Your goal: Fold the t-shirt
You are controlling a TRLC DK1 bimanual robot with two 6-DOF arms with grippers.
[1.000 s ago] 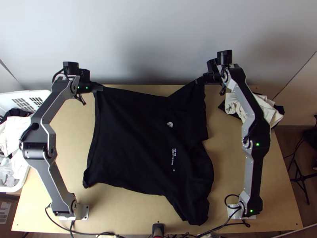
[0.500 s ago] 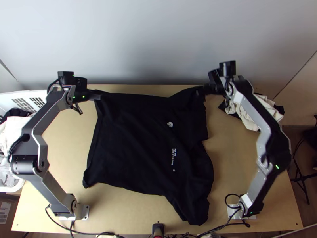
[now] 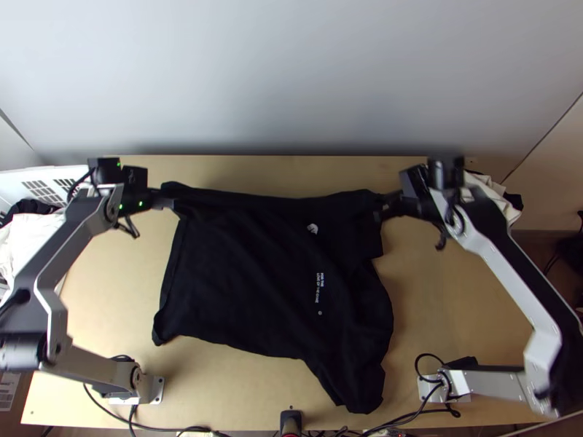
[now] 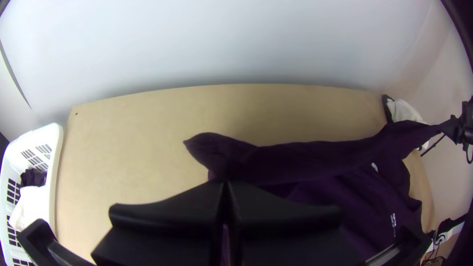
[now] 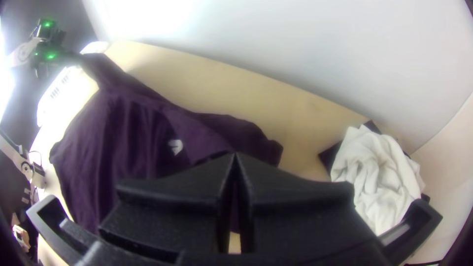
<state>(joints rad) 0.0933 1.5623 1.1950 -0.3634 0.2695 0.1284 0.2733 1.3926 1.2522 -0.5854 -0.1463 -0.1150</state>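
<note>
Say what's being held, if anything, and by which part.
The black t-shirt, by its far edge in the top view: left end effector shut near the left corner, right end effector shut near the right one.

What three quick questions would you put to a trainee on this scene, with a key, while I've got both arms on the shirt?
1. In the top view, where do the left gripper and right gripper hold the black t-shirt?
A) near edge
B) far edge
C) middle
2. True or false: the white basket on the left gripper's side has cloth in it.
3. Fill in: the crumpled cloth on the right gripper's side is ____ in colour.
Key: 1 B; 2 true; 3 off-white.
</note>
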